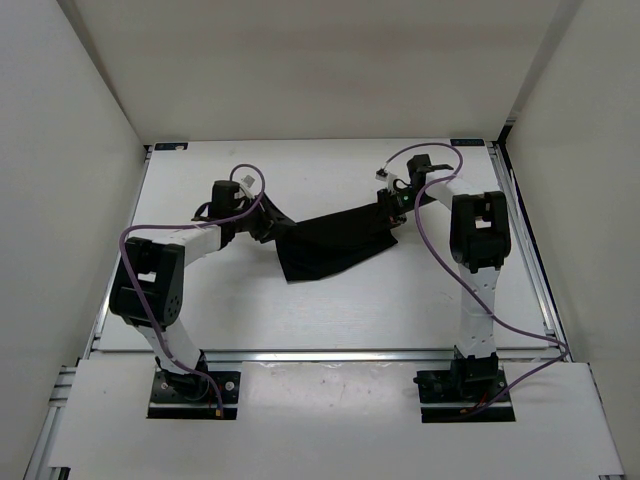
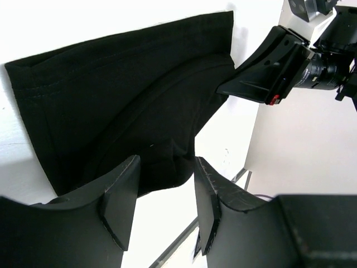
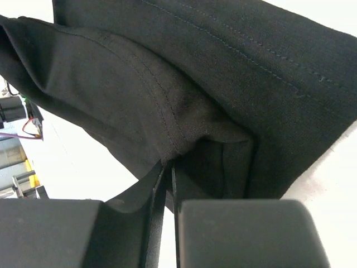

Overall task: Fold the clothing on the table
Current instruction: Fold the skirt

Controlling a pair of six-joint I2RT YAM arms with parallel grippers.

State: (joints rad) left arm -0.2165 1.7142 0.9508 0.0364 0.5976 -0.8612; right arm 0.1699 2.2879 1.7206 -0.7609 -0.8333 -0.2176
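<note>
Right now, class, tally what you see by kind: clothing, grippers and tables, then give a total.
clothing: 1
grippers: 2 (left gripper, right gripper)
table: 1
total: 4

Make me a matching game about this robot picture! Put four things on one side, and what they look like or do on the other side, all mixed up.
Things:
1. clothing
2. table
3. cable
4. right gripper

Descriptions:
A. white and flat
B. pinching a fabric edge
C. purple and loopy
D. black and soft

Right pairs: 1-D, 2-A, 3-C, 4-B.
</note>
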